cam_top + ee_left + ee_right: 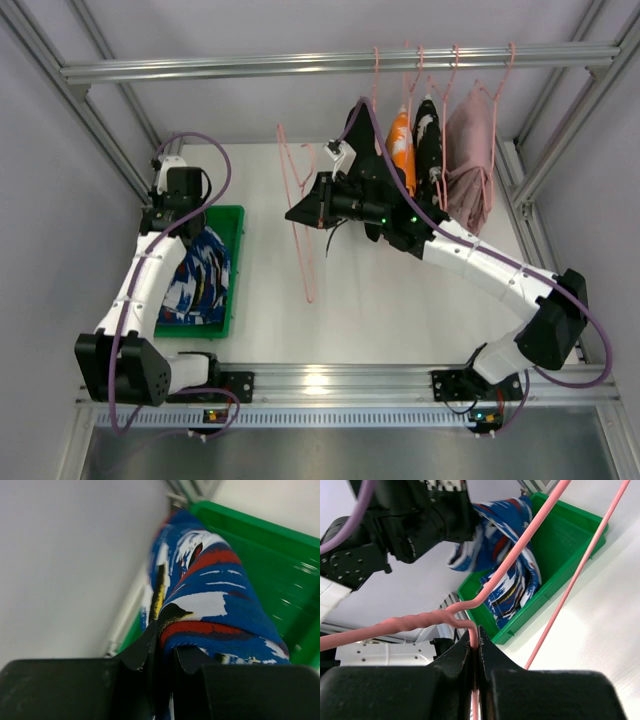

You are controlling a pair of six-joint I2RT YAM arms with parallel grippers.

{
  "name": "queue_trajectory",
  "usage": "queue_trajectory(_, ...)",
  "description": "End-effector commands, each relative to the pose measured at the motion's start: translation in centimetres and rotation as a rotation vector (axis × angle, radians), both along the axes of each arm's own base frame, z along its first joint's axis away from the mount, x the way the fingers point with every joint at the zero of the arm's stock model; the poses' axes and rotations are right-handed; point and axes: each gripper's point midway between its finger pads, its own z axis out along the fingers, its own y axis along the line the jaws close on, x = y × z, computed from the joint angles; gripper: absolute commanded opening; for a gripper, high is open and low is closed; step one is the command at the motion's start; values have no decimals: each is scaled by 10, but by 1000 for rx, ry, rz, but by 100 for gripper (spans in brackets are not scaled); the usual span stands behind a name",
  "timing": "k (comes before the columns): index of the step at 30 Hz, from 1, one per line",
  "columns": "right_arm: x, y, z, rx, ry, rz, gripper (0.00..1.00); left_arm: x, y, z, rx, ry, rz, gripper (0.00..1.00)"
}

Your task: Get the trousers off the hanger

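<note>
The blue printed trousers [200, 275] hang from my left gripper [183, 222] into the green bin [237, 270]. In the left wrist view the jaws [164, 650] are shut on a fold of this cloth [215, 595]. My right gripper [297, 213] is shut on an empty pink wire hanger [306, 262] and holds it above the table's middle. In the right wrist view the jaws [476, 640] pinch the wire just below the hanger's twisted neck [520, 541]. A black garment [428, 150] hangs on the rail at the back; its drawstrings do not show.
The metal rail [250, 68] crosses the back with several pink hangers; an orange garment [400, 140] and a pink garment [470, 160] hang beside the black one. The bin [565, 545] sits at the table's left. Frame posts stand at both sides.
</note>
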Motion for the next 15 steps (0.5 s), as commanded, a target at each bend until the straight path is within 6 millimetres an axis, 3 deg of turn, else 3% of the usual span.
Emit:
queue_trajectory(1,-2,-3,35,48,-83,5,0,10,-34,-36,-255,-12,-28,0)
queue_trajectory(5,-8,-11,46,57,-132,10,0,15,-50,-66,-381,8,-82,1)
queue_trajectory(7,-10,-14,48,56,-150,12,0,15,-59,-77,-440,13,-112,14)
queue_trajectory(10,-16,-23,51,46,-171,8,0,16,-76,-88,-531,38,-171,42)
queue_trajectory(12,-20,-30,55,44,-194,-1,0,15,-85,-88,-592,44,-207,52)
queue_trajectory(13,-22,-34,57,44,-203,-3,0,14,-87,-86,-615,40,-218,67)
queue_trajectory(15,-28,-43,59,39,-222,-9,0,12,-86,-79,-678,15,-237,79)
